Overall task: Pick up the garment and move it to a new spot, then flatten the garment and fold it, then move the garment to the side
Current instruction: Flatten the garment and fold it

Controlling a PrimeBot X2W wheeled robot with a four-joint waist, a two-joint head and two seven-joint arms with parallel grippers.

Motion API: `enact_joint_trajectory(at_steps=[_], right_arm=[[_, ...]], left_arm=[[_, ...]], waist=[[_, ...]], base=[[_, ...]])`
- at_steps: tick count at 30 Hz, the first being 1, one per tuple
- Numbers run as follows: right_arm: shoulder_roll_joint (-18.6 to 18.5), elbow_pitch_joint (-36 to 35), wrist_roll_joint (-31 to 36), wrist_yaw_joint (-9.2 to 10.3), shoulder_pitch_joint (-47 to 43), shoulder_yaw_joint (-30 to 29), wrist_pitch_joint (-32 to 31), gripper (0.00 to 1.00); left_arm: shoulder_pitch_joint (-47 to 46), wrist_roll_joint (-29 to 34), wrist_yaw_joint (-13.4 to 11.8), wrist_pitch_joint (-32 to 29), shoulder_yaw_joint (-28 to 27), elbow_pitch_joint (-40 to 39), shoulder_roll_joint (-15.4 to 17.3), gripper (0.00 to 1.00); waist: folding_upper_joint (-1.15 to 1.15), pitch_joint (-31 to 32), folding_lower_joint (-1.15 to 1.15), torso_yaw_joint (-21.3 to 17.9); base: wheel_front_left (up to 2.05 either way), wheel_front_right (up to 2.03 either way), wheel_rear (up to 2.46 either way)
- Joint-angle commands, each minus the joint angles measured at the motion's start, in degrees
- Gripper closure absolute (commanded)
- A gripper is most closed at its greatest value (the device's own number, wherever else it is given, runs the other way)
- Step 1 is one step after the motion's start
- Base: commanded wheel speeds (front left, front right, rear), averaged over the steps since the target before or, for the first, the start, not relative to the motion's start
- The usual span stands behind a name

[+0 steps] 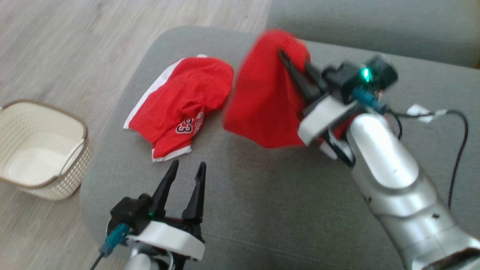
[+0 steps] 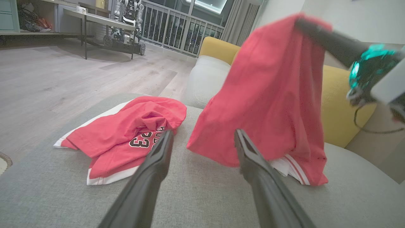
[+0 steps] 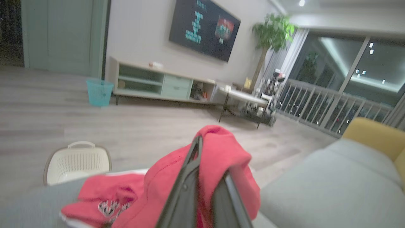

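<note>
Garment point(image 1: 266, 97): a red piece hanging off the right gripper point(image 1: 294, 62) at about 1 o'clock in the head view. Top is pinched high; can't tell here whether the lower edge clears the grey cushion point(image 1: 262, 202). Right fingers are clamped together on a fold near the top edge. That pinch lets the cloth drape free, which suits carrying it to a new spot. Right forearm point(image 1: 390, 168) comes in from 5 o'clock, wrist angled up toward 11. Left gripper point(image 1: 188, 165) at 7 o'clock has fingers spread wide and holds nothing. It's parked low near the cushion's front, which looks like standby for the flatten step. Second red jersey point(image 1: 183, 105) lies crumpled at 10 o'clock, apart from the held one. White basket point(image 1: 45, 103) sits on the floor at 9. Left wrist view: garment hangs at 1 o'clock and its white-striped hem appears to rest on the cushion at 4, so it's not fully clear. Right wrist view: both fingers are closed on red cloth bunched over them at 6 o'clock, jersey at 8, basket at 9. Judgement: pick done, move step in hand.
</note>
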State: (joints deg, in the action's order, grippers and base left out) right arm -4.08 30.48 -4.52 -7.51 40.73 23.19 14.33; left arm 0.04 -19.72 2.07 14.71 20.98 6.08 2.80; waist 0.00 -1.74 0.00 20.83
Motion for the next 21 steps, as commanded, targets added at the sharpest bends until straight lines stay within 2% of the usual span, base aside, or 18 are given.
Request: enact_joint_trajectory(at_steps=[1, 3, 5, 8, 13, 17, 21], right_arm=[[1.16, -3.80, -2.04, 0.02, 3.48, 1.21, 0.60, 1.00], [1.17, -7.52, -5.89, 0.02, 5.88, 2.17, 0.63, 1.00], [1.18, -10.30, -6.12, 0.02, 8.82, 2.42, 0.64, 1.00], [1.19, -11.06, -6.17, 0.02, 10.69, -0.95, 0.65, 1.00], [0.95, -5.60, -3.33, 0.02, 10.41, -14.01, 0.65, 1.00], [-2.30, 1.53, -0.16, 0.02, 4.97, -23.57, 0.22, 1.00], [-4.86, 9.94, 6.38, 0.02, -1.18, -35.13, -6.16, 1.00]], left_arm=[[-1.35, 0.11, -0.29, 0.29, -2.52, -1.59, 0.08, 0.00], [-0.79, -0.15, -0.57, 0.29, -3.23, -1.66, 0.08, 0.00], [-0.34, -0.27, -0.72, 0.29, -3.70, -1.80, 0.08, 0.00], [-0.12, -0.24, -0.68, 0.29, -3.72, -1.92, 0.08, 0.00], [0.35, -0.45, -1.07, 0.29, -4.01, -2.66, 0.08, 0.00], [0.48, -0.79, -1.33, 0.29, -4.19, -3.03, 0.08, 0.00], [0.16, -0.90, -1.18, 0.29, -4.29, -3.01, 0.08, 0.00]], waist=[[0.00, 1.97, 0.00, -1.77], [0.00, 2.86, 0.00, -2.71], [0.00, 3.36, 0.00, -3.57], [0.00, 3.66, 0.00, -4.16], [0.00, 3.51, 0.00, -5.57], [0.00, 2.44, 0.00, -6.63], [0.00, 0.83, 0.00, -8.02]], base=[[0.00, 0.00, 0.00], [0.00, 0.00, 0.00], [0.00, 0.00, 0.00], [0.00, 0.00, 0.00], [0.00, 0.00, 0.00], [0.00, 0.00, 0.00], [0.00, 0.00, 0.00]])
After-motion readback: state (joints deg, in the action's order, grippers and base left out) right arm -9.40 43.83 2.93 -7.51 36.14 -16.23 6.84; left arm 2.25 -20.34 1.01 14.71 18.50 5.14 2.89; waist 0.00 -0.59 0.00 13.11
